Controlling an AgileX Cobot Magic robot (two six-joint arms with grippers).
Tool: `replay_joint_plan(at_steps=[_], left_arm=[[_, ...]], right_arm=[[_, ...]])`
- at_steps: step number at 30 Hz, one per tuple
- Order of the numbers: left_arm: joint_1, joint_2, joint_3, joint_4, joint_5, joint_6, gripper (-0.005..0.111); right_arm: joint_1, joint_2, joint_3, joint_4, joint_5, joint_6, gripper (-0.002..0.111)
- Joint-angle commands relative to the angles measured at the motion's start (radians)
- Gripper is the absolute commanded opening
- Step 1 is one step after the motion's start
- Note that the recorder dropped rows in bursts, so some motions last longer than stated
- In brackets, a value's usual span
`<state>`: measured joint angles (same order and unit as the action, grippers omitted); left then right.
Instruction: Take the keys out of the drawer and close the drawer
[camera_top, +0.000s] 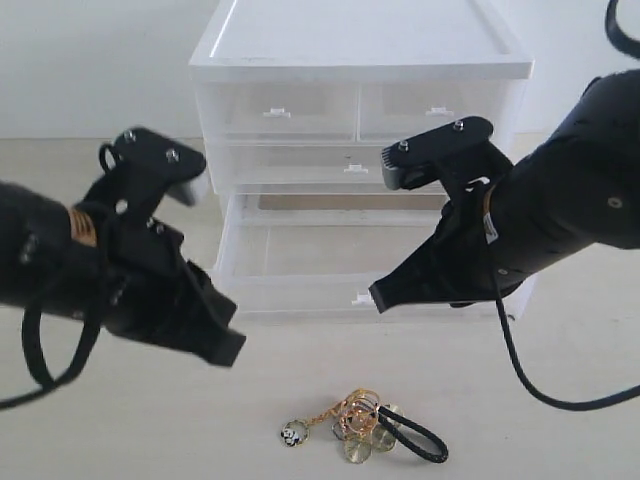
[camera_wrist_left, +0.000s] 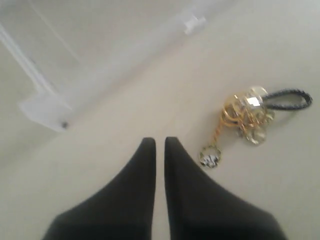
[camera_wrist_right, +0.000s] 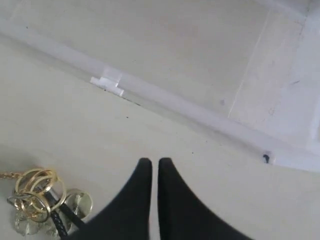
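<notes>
The keys (camera_top: 365, 422) lie on the tabletop (camera_top: 560, 440), in front of the open drawer (camera_top: 300, 285). Left gripper (camera_wrist_left: 160, 142) and right gripper (camera_wrist_right: 151, 162): jaws nearly together, holding nothing. The drawer appears light, thin-walled plastic; push centrally at its tab handle (camera_top: 362, 297).

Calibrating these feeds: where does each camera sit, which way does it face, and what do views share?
Exterior view: off the robot, facing the drawer unit head-on, angled down; shows left gripper and right gripper.
Left wrist view: on the left wrist, looking past its shut fingers at the table.
Right wrist view: on the right wrist, likewise past shut fingers.
Shared: all three show the keys, the open drawer and its tab handle.
</notes>
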<state>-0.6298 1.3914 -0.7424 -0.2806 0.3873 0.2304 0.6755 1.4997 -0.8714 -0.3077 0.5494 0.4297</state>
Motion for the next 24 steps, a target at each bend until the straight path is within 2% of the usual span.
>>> replay_joint_plan(at_steps=[1, 7, 11, 17, 24], left_arm=[[-0.039, 0.019, 0.117, -0.098, -0.158, 0.048, 0.004], [-0.043, 0.060, 0.164, -0.106, -0.285, 0.048, 0.004], [-0.043, 0.110, 0.164, -0.106, -0.399, 0.048, 0.004], [-0.043, 0.195, 0.163, -0.106, -0.487, 0.048, 0.004], [-0.043, 0.267, 0.126, -0.094, -0.499, 0.048, 0.004]], right_arm=[[-0.008, 0.010, 0.095, 0.010, -0.168, 0.043, 0.000], [-0.027, 0.012, 0.198, 0.006, -0.304, 0.070, 0.000], [-0.073, 0.013, 0.200, 0.006, -0.316, 0.085, 0.000], [-0.097, 0.027, 0.200, 0.006, -0.376, 0.085, 0.000], [-0.098, 0.151, 0.200, 0.006, -0.475, 0.085, 0.000]])
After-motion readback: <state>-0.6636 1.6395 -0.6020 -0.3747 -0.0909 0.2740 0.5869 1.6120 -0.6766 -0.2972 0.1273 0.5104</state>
